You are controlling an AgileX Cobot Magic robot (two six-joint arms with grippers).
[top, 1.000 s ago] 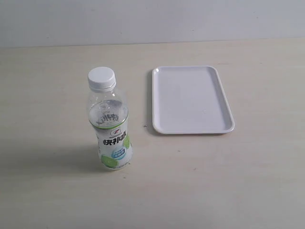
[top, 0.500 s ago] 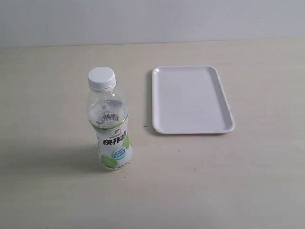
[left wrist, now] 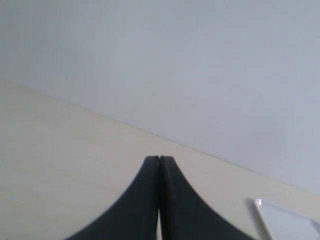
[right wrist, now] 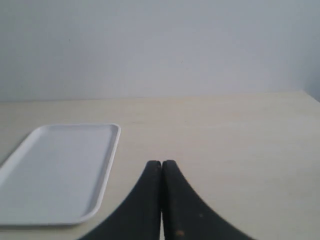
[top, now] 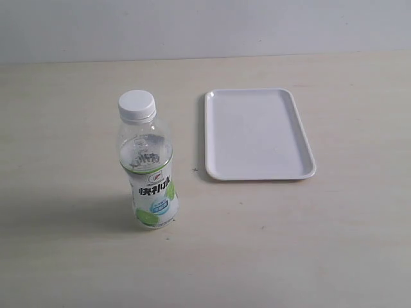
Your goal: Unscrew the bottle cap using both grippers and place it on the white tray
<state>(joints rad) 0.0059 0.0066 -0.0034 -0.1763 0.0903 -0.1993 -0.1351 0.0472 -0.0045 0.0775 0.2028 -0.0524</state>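
Two grippers appear, one in each wrist view. The left gripper [left wrist: 159, 161] has its black fingers pressed flat together, tips touching and nothing between them, above the pale table [top: 70, 263]. The right gripper [right wrist: 161, 164] is the same, with both fingers closed against each other and gripping nothing. One white tray [top: 259, 133] lies flat on the table, ahead of the right gripper and off to one side. A corner of it also shows in the left wrist view. One bottle [top: 148, 173] stands upright on the table, left of the tray in the exterior view and apart from it. One bottle cap [top: 137, 104], white and round, sits on the bottle's neck. One plain grey wall [top: 192, 25] runs behind the table.
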